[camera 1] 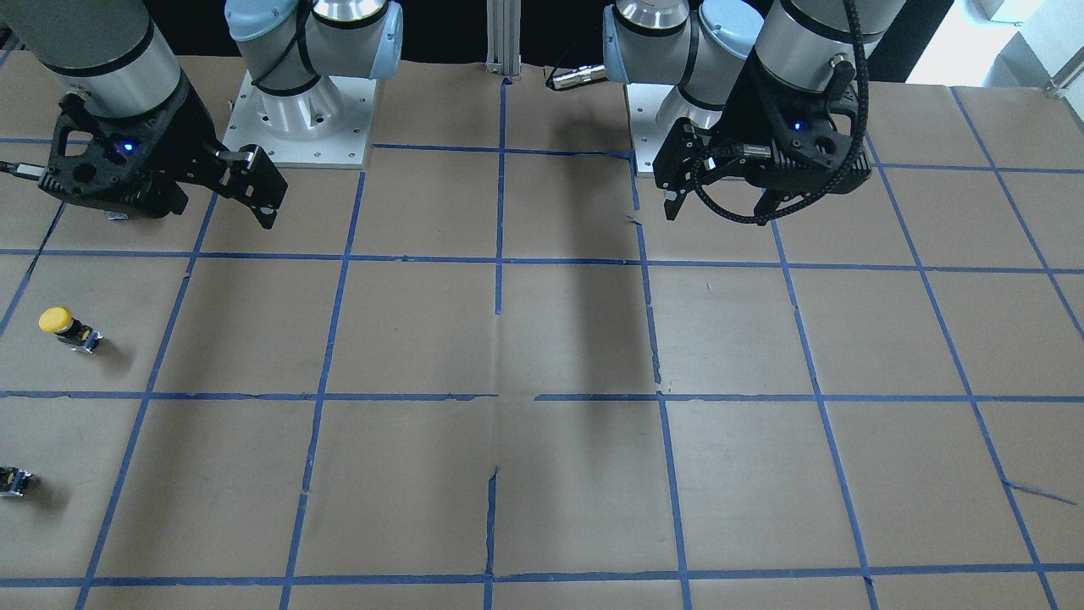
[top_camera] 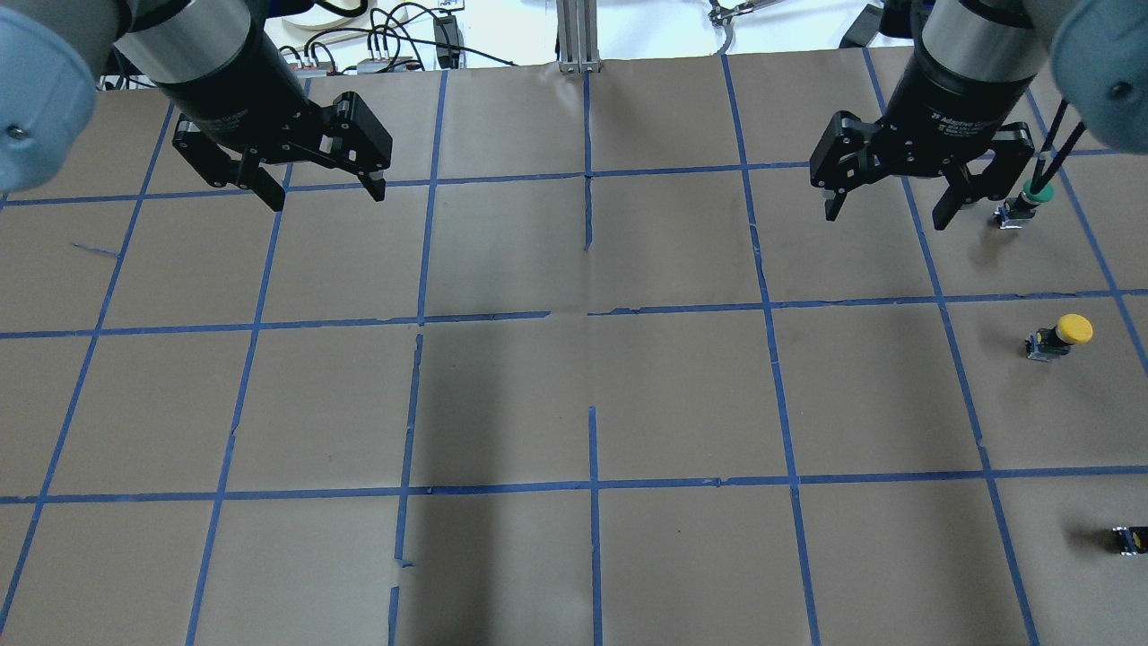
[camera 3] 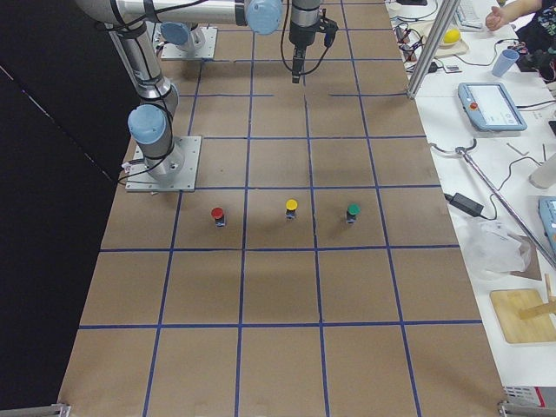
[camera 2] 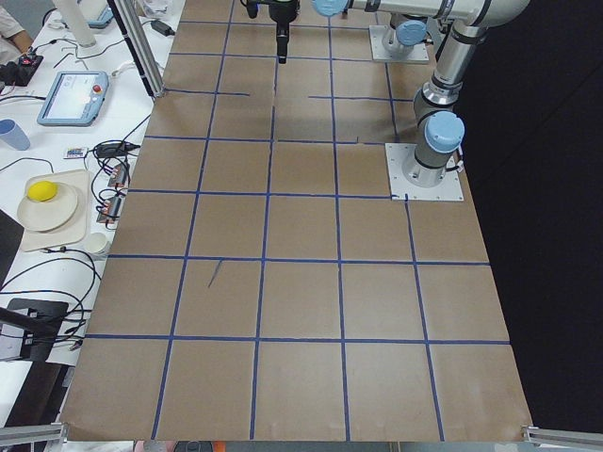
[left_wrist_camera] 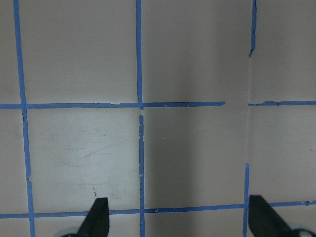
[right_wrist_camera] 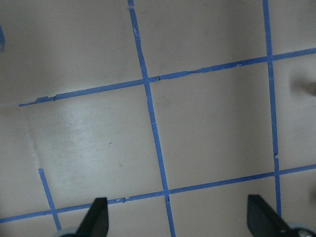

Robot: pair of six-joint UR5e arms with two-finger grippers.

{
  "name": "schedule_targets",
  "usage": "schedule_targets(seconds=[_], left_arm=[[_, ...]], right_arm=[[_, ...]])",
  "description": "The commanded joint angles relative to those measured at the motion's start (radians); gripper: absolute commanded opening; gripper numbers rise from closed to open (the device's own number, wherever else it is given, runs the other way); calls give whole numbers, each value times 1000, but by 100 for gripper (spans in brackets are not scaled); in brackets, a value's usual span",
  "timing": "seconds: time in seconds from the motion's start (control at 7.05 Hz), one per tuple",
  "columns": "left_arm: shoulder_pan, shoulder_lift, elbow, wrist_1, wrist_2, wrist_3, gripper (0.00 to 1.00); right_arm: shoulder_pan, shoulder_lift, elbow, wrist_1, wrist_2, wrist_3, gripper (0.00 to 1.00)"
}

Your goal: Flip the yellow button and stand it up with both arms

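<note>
The yellow button sits on the brown table at my far right, and also shows in the front view. In the exterior right view it seems to stand cap up, between a red and a green button. My right gripper is open and empty, hovering above the table, left of the button. It also shows in the front view. My left gripper is open and empty, far off on the left side; the front view shows it too. Both wrist views show only bare table between spread fingertips.
A green-capped button stands on the table, far below my right gripper. A red-capped button stands nearer my base; only its black base shows overhead. Blue tape grids the table. Clutter lies on side benches.
</note>
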Motion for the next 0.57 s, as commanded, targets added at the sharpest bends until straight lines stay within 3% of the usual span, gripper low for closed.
schedule_targets(seconds=[0.0, 0.43], left_arm=[[-1, 0, 0, 0, 1, 0, 100], [-1, 0, 0, 0, -1, 0, 100]], right_arm=[[-3, -6, 0, 14, 1, -10, 100], [-3, -4, 0, 32, 2, -11, 100]])
